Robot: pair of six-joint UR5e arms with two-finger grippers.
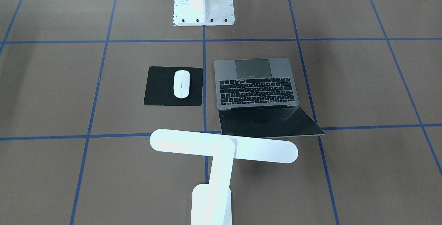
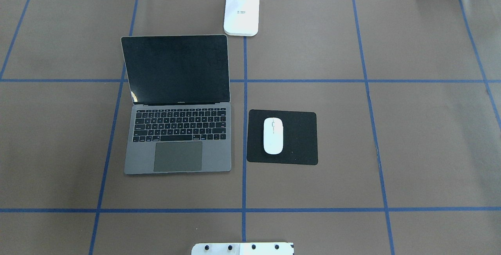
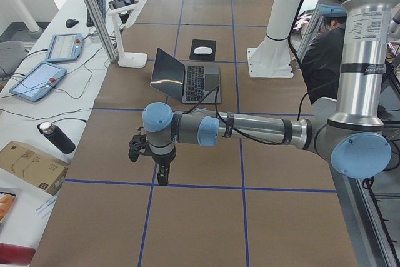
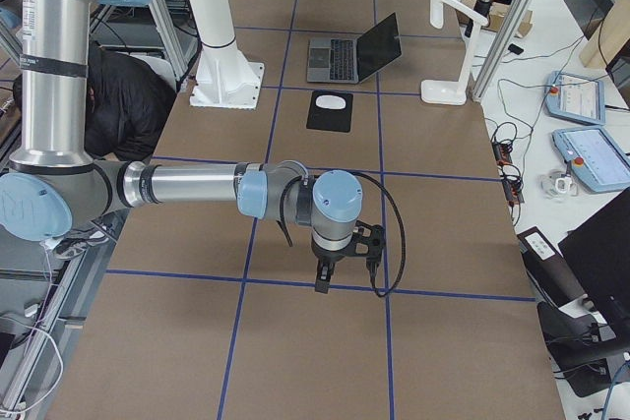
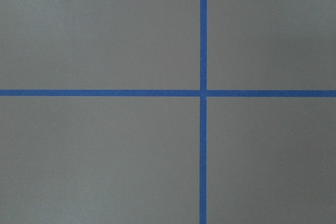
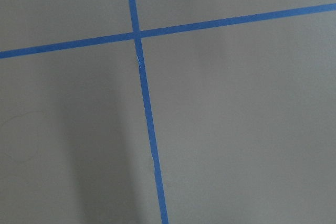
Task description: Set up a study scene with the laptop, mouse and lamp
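Standing open left of centre, laptop (image 2: 178, 145) is dark-grey with black screen, hinge crosswise; left arm (image 3: 250, 130) nearer. White lamp (image 2: 241, 14) upright at far edge of surface (image 2: 411, 149). White oval mouse (image 2: 273, 135) on black mat (image 2: 301, 137) just right of laptop, long axis fore-aft; right arm (image 4: 187, 186) nearer. Both jaws well apart from all three; released or clenched, cannot tell.

**Brown worktop with blue lines**

The worktop (image 2: 411, 129) is brown, with blue tape lines (image 2: 313, 80) cutting it into big squares. The open laptop (image 2: 178, 145) sits just beside a black mat (image 2: 301, 137), one blue line between them. The lamp (image 2: 241, 14) stands at the far edge, the robot pedestal (image 2: 242, 248) at the near edge
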